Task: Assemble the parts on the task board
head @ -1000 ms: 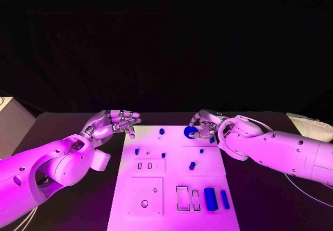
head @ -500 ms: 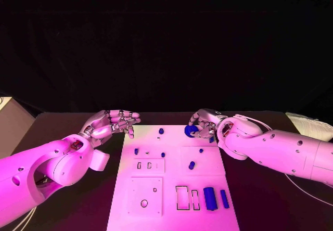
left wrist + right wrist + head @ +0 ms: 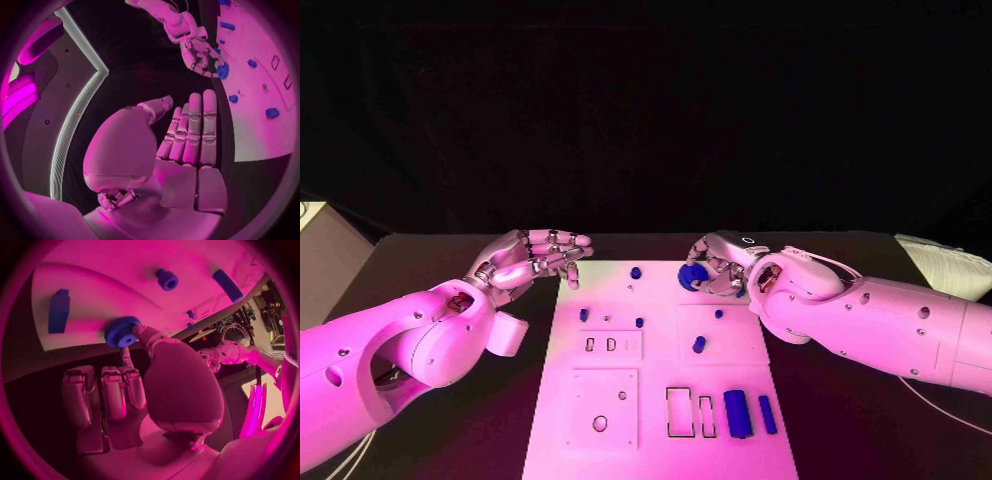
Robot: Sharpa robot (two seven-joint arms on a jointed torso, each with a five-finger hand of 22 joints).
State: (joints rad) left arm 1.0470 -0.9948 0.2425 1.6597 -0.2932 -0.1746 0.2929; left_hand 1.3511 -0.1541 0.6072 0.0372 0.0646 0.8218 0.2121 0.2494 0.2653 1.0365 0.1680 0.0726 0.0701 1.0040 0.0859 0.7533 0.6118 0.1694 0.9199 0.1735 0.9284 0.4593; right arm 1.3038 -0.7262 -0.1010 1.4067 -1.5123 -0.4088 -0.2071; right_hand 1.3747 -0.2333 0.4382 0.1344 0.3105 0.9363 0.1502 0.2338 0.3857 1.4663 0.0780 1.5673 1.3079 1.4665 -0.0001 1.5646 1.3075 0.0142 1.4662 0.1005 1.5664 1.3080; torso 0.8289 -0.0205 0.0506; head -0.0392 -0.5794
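Note:
The white task board [image 3: 661, 440] lies in the middle of the table. My right hand [image 3: 721, 264] is over its far right corner and pinches a round blue toothed gear [image 3: 689, 275] between thumb and a finger. In the right wrist view the gear [image 3: 122, 332] is at the board's edge [image 3: 81, 340], with the thumb on it. My left hand [image 3: 535, 255] hovers off the board's far left corner, fingers apart and nothing in it. The left wrist view shows its fingers [image 3: 190, 130] straight, with the right hand [image 3: 199, 52] and the gear [image 3: 222, 70] beyond.
Small blue parts [image 3: 635, 272] [image 3: 700, 344] stand on the board's far half. Two long blue bars [image 3: 737, 413] [image 3: 767, 413] lie at its near right beside rectangular slots [image 3: 679, 411]. A pale box [image 3: 322, 250] stands at the table's left edge.
My right arm has shifted a little to the left with the gear still in its fingers. The left hand has stayed where it was.

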